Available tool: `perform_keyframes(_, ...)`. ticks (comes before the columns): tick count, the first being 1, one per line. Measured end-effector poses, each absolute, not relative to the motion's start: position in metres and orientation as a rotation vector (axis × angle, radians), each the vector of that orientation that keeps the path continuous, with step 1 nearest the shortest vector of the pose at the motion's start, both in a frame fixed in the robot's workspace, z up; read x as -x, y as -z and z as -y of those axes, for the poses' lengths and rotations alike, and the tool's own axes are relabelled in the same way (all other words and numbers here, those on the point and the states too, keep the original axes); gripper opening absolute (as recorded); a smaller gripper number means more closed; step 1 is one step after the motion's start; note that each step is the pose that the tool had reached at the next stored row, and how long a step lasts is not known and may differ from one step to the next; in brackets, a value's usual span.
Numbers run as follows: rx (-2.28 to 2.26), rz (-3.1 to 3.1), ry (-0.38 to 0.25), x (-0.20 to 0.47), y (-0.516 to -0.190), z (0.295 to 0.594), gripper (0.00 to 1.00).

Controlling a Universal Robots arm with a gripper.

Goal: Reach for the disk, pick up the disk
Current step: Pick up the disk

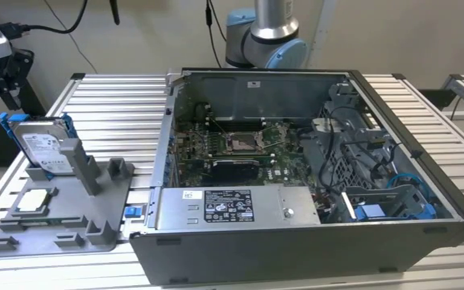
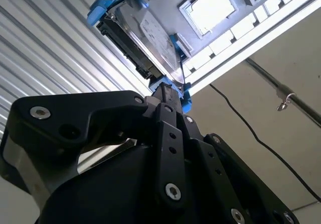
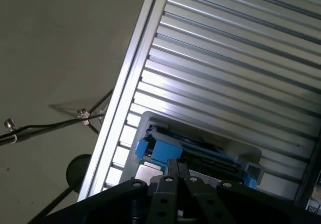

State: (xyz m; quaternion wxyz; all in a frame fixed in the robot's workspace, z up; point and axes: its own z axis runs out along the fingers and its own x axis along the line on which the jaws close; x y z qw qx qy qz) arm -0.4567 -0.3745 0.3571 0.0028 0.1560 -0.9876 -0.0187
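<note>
1. The slatted metal table carries everything.
2. The open computer case sits in the middle of the table, with its lid off so its parts show.
3. The grey holder lies by the table's edge on the exterior view's left. Its slots keep parts steady.
4. The disk stands on its edge at the holder's far corner, so its blue bracket sticks up, easy to grab.
5. The gripper is a little above the bracket's end. It is closed.
6. The small silver chip lies flat on the holder, near the disk.
</note>
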Motion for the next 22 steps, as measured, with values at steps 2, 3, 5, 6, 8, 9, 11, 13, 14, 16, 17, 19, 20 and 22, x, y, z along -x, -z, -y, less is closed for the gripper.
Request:
perform_keyframes(2, -0.489, 3.097, 0.059, 0.4567, -0.357, 0.3745, 0.0)
perform_keyframes(3, -0.49, 3.097, 0.059, 0.4567, -0.3571, 0.3745, 0.0)
perform_keyframes(5, -0.498, 3.095, 0.059, 0.4567, -0.357, 0.3745, 0.0)
perform_keyframes(6, -0.505, 3.094, 0.059, 0.4567, -0.357, 0.3745, 0.0)
perform_keyframes(8, -0.527, 3.09, 0.059, 0.4567, -0.3571, 0.3745, 0.0)
perform_keyframes(9, -0.54, 3.088, 0.058, 0.4567, -0.3571, 0.3745, 0.0)
perform_keyframes(11, -0.57, 3.082, 0.058, 0.4567, -0.3571, 0.3745, 0.0)
perform_keyframes(13, -0.601, 3.076, 0.058, 0.4567, -0.357, 0.3745, 0.0)
perform_keyframes(14, -0.618, 3.072, 0.058, 0.4567, -0.357, 0.3745, 0.0)
perform_keyframes(16, -0.65, 3.065, 0.058, 0.4567, -0.3571, 0.3745, 0.0)
perform_keyframes(17, -0.667, 3.061, 0.058, 0.4567, -0.357, 0.3745, 0.0)
perform_keyframes(19, -0.697, 3.054, 0.058, 0.4567, -0.3571, 0.3745, 0.0)
perform_keyframes(20, -0.713, 3.05, 0.058, 0.4567, -0.3571, 0.3745, 0.0)
perform_keyframes(22, -0.745, 3.042, 0.058, 0.4567, -0.357, 0.3745, 0.0)
